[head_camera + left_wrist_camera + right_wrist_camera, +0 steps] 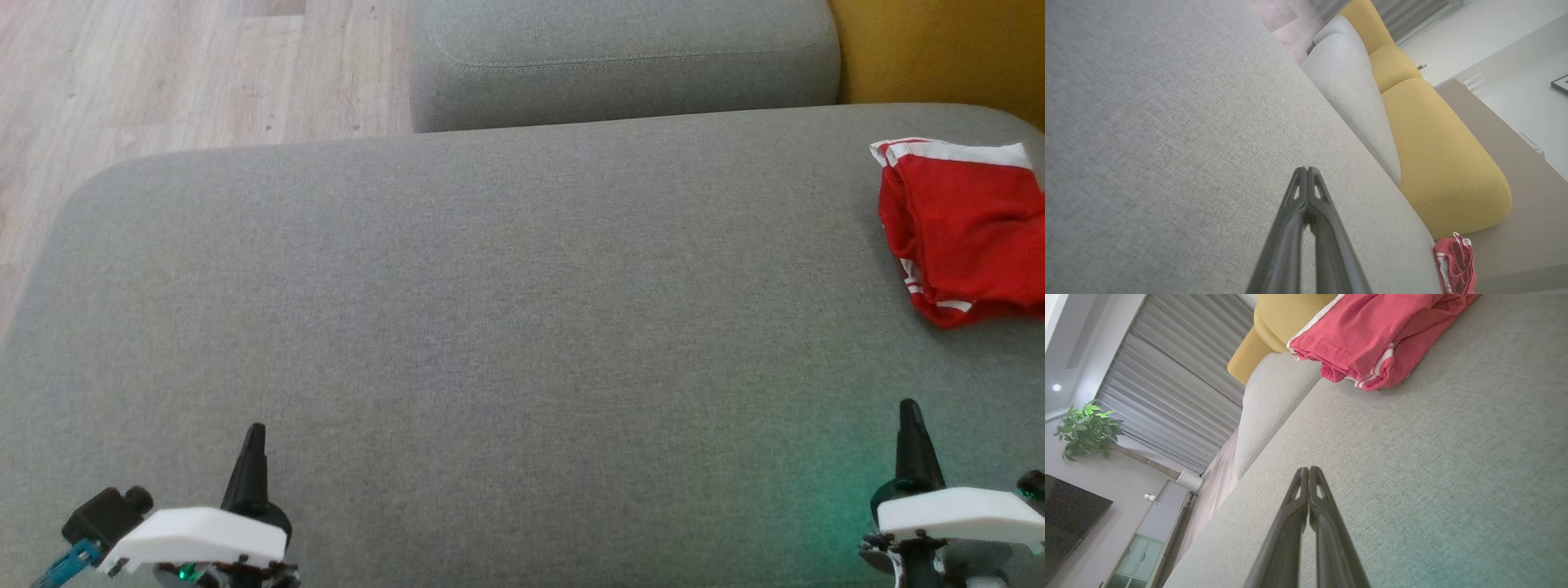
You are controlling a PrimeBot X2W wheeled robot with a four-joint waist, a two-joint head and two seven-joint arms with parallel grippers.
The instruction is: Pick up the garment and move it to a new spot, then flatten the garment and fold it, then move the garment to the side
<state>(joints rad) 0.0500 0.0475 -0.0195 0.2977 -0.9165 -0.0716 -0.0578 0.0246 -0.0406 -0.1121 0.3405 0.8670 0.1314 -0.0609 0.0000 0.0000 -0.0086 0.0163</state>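
folded red fabric garment with white stripes [963,233] lying at the far right edge of the wide grey woven sofa cushion [490,327], well apart from the left gripper [255,430] and nearer the right gripper [908,407], both with jaws pressed together, holding nothing.

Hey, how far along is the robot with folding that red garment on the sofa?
Done, it seems: the red garment lies folded in layers at the right edge of the grey cushion. In hand: nothing; the left gripper and right gripper are shut, empty, apart from it. Left: likely nothing, unless the fold needs tidying.
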